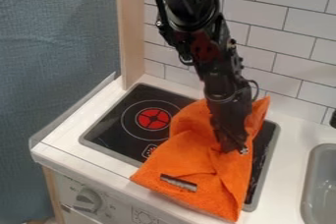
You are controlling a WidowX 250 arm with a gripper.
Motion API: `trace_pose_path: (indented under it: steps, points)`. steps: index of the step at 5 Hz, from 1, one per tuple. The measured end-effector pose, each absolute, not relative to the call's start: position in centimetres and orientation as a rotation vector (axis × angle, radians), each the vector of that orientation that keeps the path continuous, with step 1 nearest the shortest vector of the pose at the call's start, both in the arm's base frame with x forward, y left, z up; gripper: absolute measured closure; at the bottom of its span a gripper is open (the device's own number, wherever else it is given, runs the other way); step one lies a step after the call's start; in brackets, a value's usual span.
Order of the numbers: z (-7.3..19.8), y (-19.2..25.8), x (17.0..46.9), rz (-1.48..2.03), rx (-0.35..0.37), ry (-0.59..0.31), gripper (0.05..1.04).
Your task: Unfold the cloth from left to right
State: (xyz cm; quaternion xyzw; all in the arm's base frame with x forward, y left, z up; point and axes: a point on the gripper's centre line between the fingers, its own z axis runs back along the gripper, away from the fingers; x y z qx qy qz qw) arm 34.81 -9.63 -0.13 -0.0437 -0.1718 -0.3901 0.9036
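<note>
In camera view, has gripper (233,145) down against orange cloth (220,181), rumpled over right part of stove (108,130); cannot tell jaws open from closed. Seems at grasping step; next needs upper layer secured, then drawn rightward.

We find the arm (226,78) black throughout its main links, built of bulky, rounded segments at the upper part, with glossy highlights on the housings, and a narrower, blockier section below that ends in a dark gripper (234,150). We record a dark red tone across the middle joint (203,47), a slim black cable (158,3) along the upper link, and a thin dark loop of wire (255,90) standing out beside the lower section. We also note small bright points of metal, apparently screw heads, at the upper link's edge and near the gripper's tip.
</note>
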Motion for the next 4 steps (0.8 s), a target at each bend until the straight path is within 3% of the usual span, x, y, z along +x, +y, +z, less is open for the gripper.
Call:
trace_pose_path:
  steps: [2, 4]
  points:
    - [1.6, -10.5, 34.4, -0.79, -0.145, -0.361, 1.026]
    - [3.9, -12.6, 35.7, -0.719, -0.221, -0.427, 1.026]
